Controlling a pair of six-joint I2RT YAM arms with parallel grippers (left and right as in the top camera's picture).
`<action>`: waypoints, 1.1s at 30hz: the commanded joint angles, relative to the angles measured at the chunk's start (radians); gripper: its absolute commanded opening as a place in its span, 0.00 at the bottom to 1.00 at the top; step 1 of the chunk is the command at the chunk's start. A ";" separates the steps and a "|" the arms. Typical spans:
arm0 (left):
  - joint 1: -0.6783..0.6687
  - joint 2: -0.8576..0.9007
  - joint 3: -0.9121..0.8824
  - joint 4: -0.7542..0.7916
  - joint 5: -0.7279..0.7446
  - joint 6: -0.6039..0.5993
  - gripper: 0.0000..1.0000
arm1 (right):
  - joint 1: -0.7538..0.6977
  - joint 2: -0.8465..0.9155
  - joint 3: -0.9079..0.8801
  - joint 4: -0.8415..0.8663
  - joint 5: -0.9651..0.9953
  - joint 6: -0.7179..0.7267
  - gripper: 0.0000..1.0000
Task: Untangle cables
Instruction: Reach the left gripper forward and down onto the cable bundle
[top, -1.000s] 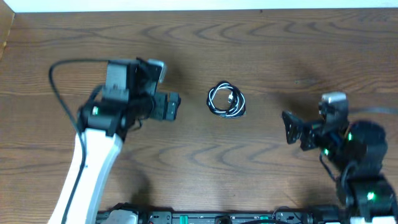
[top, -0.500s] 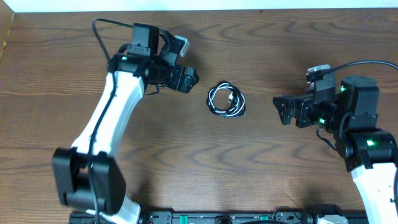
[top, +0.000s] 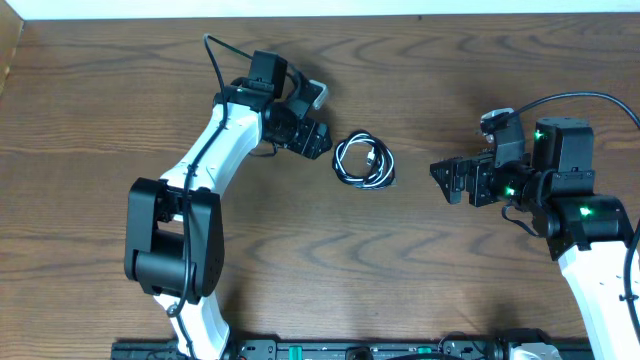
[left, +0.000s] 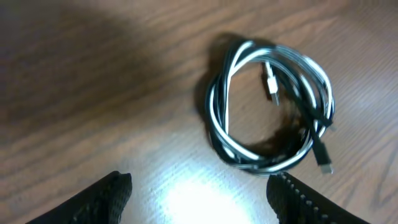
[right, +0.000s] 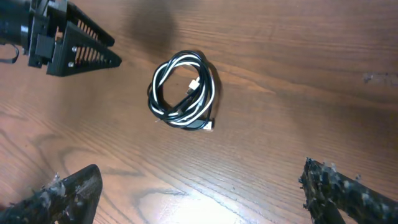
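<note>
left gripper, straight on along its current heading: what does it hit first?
Most likely the small coil of black and white cables. It lies directly ahead of the left gripper with nothing between them. The gripper's height is hard to judge, so it might pass just over the coil.

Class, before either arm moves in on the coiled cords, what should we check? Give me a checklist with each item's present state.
1. Black and white thin cords separated: not ok, wound in one coil.
2. Left gripper open and empty: ok.
3. Right gripper open and empty: ok.
4. Cords lying apart from both grippers on the brown wooden table: ok.
5. Which cord crosses on top: cannot tell.
</note>
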 joint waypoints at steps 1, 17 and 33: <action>0.001 0.020 0.018 0.026 0.017 -0.016 0.73 | -0.005 0.000 0.013 -0.003 -0.014 0.006 0.98; -0.054 0.185 0.018 0.149 0.080 -0.072 0.65 | -0.005 0.001 0.013 -0.006 -0.014 0.006 0.95; -0.083 0.282 0.015 0.200 -0.035 -0.129 0.08 | -0.005 0.001 0.013 -0.010 -0.010 0.006 0.92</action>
